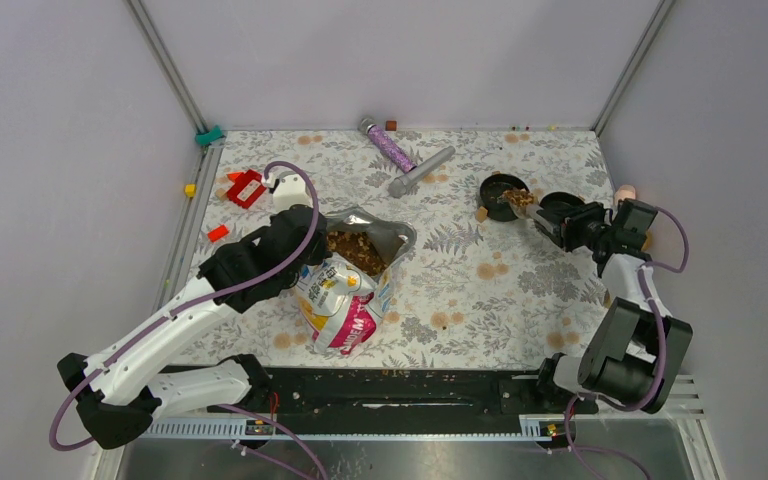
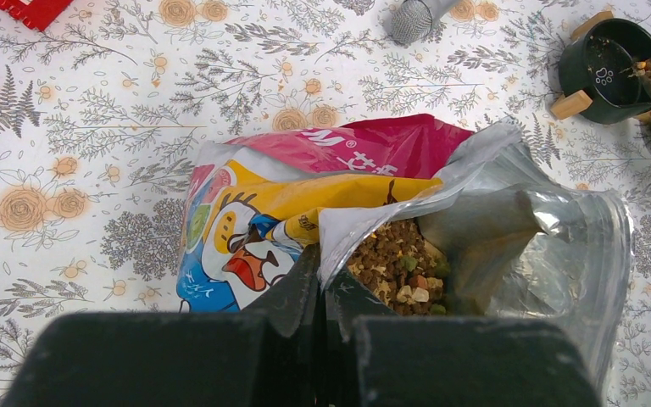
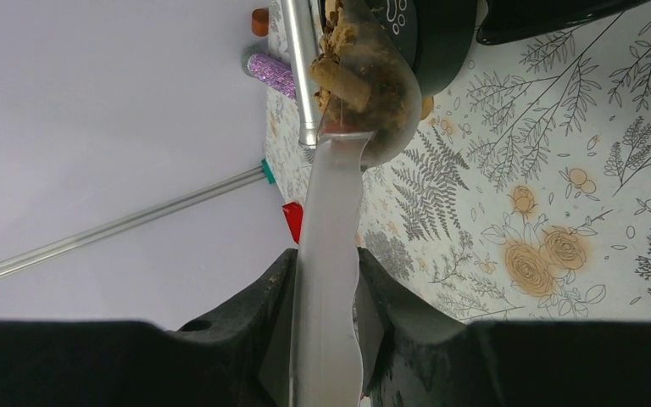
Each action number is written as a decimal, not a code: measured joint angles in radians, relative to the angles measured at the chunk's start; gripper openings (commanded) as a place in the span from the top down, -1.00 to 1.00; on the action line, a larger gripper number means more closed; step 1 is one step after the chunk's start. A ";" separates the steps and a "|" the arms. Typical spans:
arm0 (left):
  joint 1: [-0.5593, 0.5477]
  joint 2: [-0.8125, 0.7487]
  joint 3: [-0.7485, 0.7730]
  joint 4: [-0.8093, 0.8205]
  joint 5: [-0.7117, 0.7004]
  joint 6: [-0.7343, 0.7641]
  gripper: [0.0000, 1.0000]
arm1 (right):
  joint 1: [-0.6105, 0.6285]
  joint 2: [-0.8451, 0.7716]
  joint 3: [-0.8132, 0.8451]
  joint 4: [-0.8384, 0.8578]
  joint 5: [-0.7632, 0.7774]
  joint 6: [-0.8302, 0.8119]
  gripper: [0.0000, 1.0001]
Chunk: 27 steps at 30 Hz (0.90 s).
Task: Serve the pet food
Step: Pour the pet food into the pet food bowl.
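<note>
Serving under way, apparently: right gripper (image 3: 326, 339) clamped on a clear scoop (image 3: 331, 195), kibble (image 3: 343, 76) heaped at the black bowl (image 2: 589, 72) near the right edge. Left gripper (image 2: 322, 292) pinching the bag (image 2: 305, 182) rim, left of centre. Next: tip gently, keeping spill inside.

Floral table (image 1: 480, 300). Pet-food bag (image 1: 345, 300), open, lying left of centre, kibble (image 1: 357, 250) showing in its silver mouth; left gripper (image 1: 310, 240) gripping its rim. Black bowl (image 1: 493, 190) and second bowl (image 1: 563, 205) at right; right gripper (image 1: 545, 222) holds a kibble-loaded scoop (image 1: 520, 201) over the first. Glitter tube (image 1: 390, 147), grey cylinder (image 1: 422, 170) and red block (image 1: 246, 188) lie behind.
</note>
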<state>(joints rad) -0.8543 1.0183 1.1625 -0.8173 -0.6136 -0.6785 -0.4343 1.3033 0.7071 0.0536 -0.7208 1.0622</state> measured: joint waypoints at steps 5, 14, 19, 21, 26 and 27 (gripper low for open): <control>0.000 0.000 0.000 0.002 0.005 0.000 1.00 | -0.001 0.041 0.039 -0.053 -0.005 -0.047 1.00; 0.000 0.000 0.000 0.003 0.013 0.008 1.00 | -0.005 0.096 0.139 -0.186 0.002 -0.145 1.00; 0.000 0.000 0.000 0.005 0.015 0.015 1.00 | -0.005 0.127 0.180 -0.228 -0.003 -0.177 1.00; 0.000 0.000 0.000 0.005 0.016 0.016 1.00 | -0.005 0.139 0.206 -0.254 -0.002 -0.193 1.00; 0.000 0.000 0.000 0.005 0.015 0.019 1.00 | -0.005 0.151 0.257 -0.332 0.011 -0.236 1.00; 0.000 0.000 0.000 0.005 0.015 0.020 1.00 | -0.005 0.152 0.265 -0.344 0.016 -0.243 1.00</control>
<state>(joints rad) -0.8543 1.0183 1.1625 -0.8124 -0.5983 -0.6586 -0.4397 1.4555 0.9718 -0.2901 -0.7052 0.8196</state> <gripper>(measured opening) 0.017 0.347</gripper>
